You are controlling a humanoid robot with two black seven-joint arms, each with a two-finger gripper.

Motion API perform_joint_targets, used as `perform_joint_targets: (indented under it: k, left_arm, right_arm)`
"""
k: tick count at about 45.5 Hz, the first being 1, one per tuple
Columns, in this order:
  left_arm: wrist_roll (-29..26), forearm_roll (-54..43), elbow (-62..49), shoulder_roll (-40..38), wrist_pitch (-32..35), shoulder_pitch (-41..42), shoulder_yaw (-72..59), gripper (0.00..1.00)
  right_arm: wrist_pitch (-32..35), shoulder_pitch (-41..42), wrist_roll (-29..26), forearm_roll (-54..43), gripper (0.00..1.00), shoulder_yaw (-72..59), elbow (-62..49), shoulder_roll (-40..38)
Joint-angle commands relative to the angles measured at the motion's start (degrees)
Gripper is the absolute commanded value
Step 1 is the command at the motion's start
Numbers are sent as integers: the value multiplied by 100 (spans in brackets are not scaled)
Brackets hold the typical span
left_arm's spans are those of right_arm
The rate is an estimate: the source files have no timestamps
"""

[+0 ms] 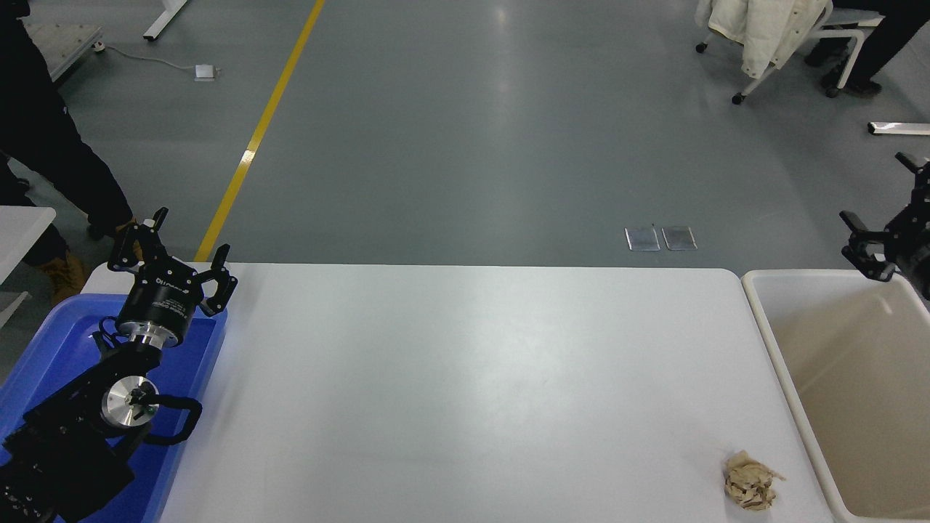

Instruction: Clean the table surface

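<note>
My black right claw (pixel 895 218) hangs spread, gripping nothing, above the cream rimmed bin's (pixel 770 341) far edge. A crumpled tan paper wad (pixel 750 482) lies well nearer than it, on the smooth white tabletop (pixel 465 378). My left claw (pixel 174 254) sits spread over the blue plastic tray (pixel 43 349).

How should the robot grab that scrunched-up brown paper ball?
Probably from straight above, closing the fingers across the middle bulk of the crumpled paper ball. It sits loose on the table surface near the cream bin, a low, lumpy wad with no handle. The right gripper, open over the bin's far end, is nearest.

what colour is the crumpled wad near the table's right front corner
Light tan, like brown paper: the crumpled wad shows in the head view.
</note>
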Motion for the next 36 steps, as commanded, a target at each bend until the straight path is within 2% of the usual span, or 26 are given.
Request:
perform_joint_targets:
  k: [1,9,17,21,28,36]
  left_arm:
    - [0,-3,0,-1,-2,0,0,100]
    - [0,-3,0,-1,-2,0,0,100]
    - [0,-3,0,-1,7,0,0,100]
    - [0,6,0,8,-2,0,0,100]
    - [0,-3,0,-1,7,0,0,100]
    - [0,-3,0,-1,7,0,0,100]
  right_arm:
    - [19,909,0,-102,99,-2305,-163,-511]
    - [71,1674,61,-1164,99,-3334,-497,-889]
    - [283,2096,456,-2877,100,-4204,-418,-898]
    - [283,2254,711,-3415,100,-4740,-243,-898]
    - [283,2912,1107,-3679,100,-5820,705,-1100]
    - [248,3652,1195,-4381,100,-6868,2454,-1496]
